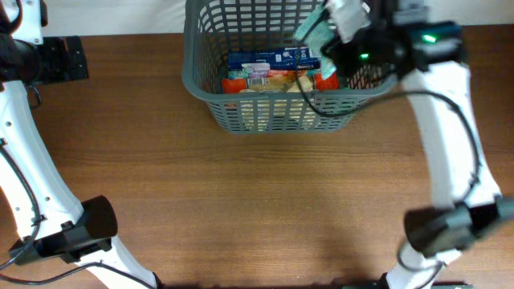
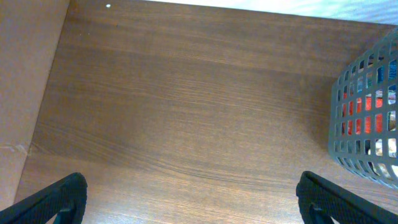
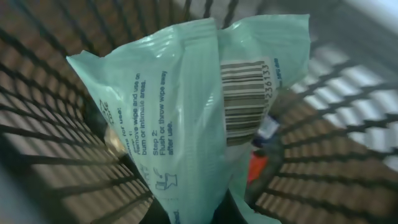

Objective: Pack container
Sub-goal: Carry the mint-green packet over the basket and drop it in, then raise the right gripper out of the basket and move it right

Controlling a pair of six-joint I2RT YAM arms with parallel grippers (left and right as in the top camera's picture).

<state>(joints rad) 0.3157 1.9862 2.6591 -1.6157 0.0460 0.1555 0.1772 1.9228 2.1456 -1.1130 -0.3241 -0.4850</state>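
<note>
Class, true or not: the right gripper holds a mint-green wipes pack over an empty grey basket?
Not quite: the basket is not empty. The overhead view shows a blue box and red-orange packets inside. The right gripper does hold the mint-green wipes pack over it.

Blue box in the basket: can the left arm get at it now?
Probably yes: the basket is open-topped, the blue box lies uncovered, and the left claw is open. The right claw with its green wipes pack crowds the box's right end.

We find table [image 1: 257,201] open for passage; container [image 1: 265,116] mouth partly blocked by wipes pack [image 3: 186,112], blue box [image 1: 269,58] beneath.
</note>
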